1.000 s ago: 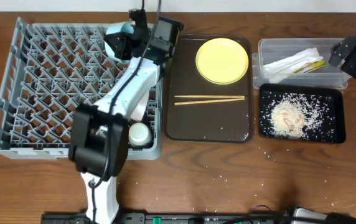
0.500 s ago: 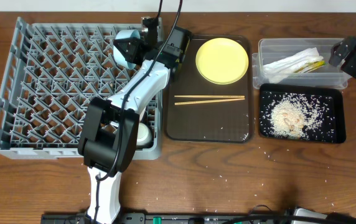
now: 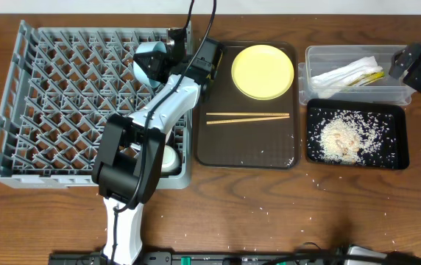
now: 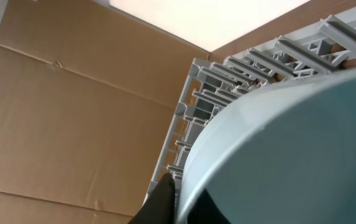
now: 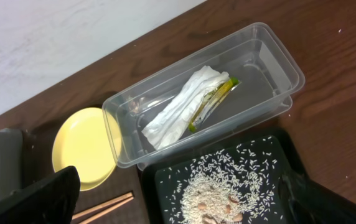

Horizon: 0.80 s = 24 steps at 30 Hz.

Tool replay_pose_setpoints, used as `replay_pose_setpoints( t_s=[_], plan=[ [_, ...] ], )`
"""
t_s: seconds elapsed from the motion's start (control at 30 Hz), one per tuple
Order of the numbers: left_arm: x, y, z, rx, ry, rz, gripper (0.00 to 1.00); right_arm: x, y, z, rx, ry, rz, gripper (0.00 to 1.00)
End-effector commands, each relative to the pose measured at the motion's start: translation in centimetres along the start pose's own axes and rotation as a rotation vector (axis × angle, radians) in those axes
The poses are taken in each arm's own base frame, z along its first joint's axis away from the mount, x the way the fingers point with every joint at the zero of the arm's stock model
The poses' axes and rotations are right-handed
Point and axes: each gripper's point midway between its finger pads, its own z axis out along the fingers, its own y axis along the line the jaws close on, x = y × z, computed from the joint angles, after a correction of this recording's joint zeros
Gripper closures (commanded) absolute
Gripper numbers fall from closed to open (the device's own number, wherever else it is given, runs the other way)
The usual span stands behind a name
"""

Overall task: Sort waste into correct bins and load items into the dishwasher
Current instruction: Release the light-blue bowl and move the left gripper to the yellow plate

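My left gripper (image 3: 168, 60) is shut on the rim of the light blue bowl (image 3: 149, 63), which it holds tilted on edge over the far right corner of the grey dishwasher rack (image 3: 63, 96). In the left wrist view the bowl (image 4: 290, 143) fills the right side, with one dark finger (image 4: 162, 199) outside its rim and the rack (image 4: 259, 56) behind. A white cup (image 3: 165, 158) sits in the rack's near right corner. The yellow plate (image 3: 263, 71) and chopsticks (image 3: 247, 117) lie on the brown tray (image 3: 218, 147). My right gripper (image 5: 184, 202) hangs open beside the clear tub.
The clear tub (image 3: 354, 85) at the far right holds a napkin and a printed wrapper (image 5: 190, 102). The black tray (image 3: 394, 118) in front of it carries a heap of rice crumbs (image 5: 218, 193). Loose grains dot the table near the front. The left arm crosses the rack's right side.
The left gripper has carried the light blue bowl a little to the right and nearer over the rack's far corner, and turned it more on edge. The right arm has not moved.
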Motion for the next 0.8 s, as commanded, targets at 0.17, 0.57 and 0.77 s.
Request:
replay_pose_setpoints(
  t_s=[0.17, 0.57, 0.77],
  plan=[
    [-0.6, -1.9, -3.6, 0.037, -0.069, 0.015, 0.84, -0.5, 0.1, -0.4, -0.006, -0.014, 0.012, 0.01],
    [-0.9, -2.2, -4.8, 0.049, -0.093, 0.020, 0.44, -0.5, 0.1, -0.4, -0.006, -0.014, 0.012, 0.01],
    [-1.0, -4.7, -6.2, 0.186, -0.116, 0.045, 0.37, -0.5, 0.1, -0.4, -0.006, -0.014, 0.012, 0.01]
  ],
)
